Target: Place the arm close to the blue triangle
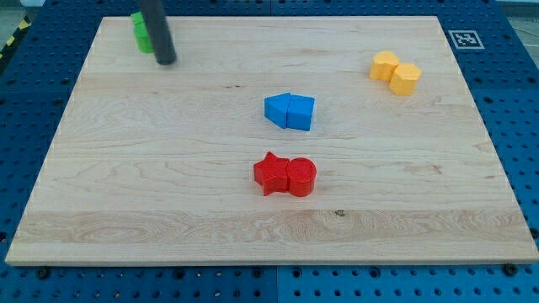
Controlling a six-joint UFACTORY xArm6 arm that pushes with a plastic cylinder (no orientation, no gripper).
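Pale wooden board [168,202] resting on a blue perforated table [522,118], with a square black-and-white marker [465,39] at the board's top-right corner. My tip [167,61] stands near the top-left corner, touching or just beside a green block [141,32] that is partly hidden behind the rod, so its shape cannot be made out. At the centre of the board sits the blue triangle [277,109], touching a second blue block [301,113] on the side toward the view's right; both are well apart from my tip. Toward the bottom edge from these, a red star [270,173] touches a red cylinder [301,178]. Near the right edge, toward the top, two yellow blocks [396,72] lie touching. No jaws exist on this rod, so there is no open or closed state to report.
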